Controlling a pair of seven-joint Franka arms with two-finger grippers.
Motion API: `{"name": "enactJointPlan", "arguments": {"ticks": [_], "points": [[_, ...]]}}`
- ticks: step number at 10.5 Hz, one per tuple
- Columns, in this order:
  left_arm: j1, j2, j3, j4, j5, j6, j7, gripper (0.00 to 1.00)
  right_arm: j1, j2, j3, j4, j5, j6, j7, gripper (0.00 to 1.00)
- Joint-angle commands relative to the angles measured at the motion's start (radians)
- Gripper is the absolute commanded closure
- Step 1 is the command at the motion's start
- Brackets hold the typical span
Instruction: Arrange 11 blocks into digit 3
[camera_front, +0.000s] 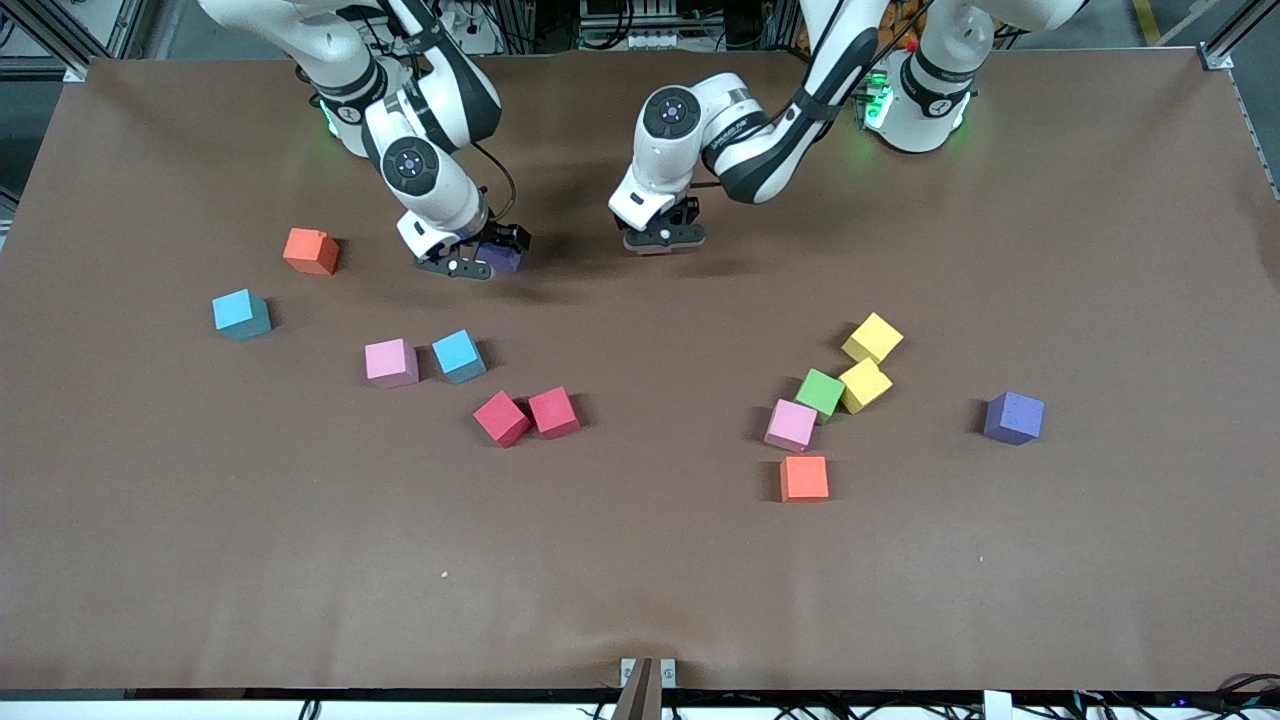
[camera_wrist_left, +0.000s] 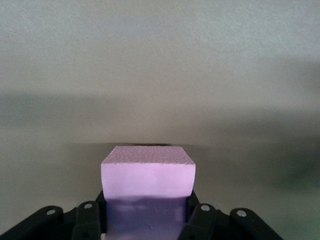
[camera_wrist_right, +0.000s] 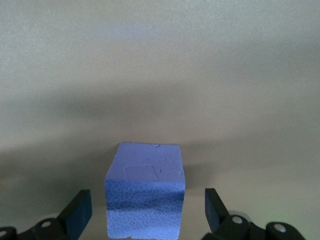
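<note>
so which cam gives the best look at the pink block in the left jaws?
Left wrist view: the pink block fills the lower centre, clamped between the left gripper jaws. In the front view only a pink sliver shows under that gripper. The right wrist view doesn't show it.

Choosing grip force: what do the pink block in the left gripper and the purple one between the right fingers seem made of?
Pink block: probably foam, matte, with a finely pebbled top. Purple block: likely the same, dull with a dimpled face and small surface nicks.
</note>
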Motion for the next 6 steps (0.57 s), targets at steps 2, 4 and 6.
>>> {"name": "enactJointPlan", "arguments": {"ticks": [2, 4, 6], "points": [[-0.011, 0.004, 0.002, -0.017, 0.098, 0.030, -0.033, 1.00, -0.005, 0.021, 0.023, -0.031, 0.022, 0.064, 0.010, 0.05], [-0.009, 0.029, 0.002, -0.003, 0.118, 0.054, -0.049, 1.00, -0.005, 0.021, 0.023, -0.031, 0.022, 0.063, 0.007, 0.27], [-0.012, 0.052, 0.004, 0.023, 0.136, 0.061, -0.058, 1.00, -0.014, 0.013, 0.023, -0.024, 0.022, 0.048, 0.001, 0.45]]}}
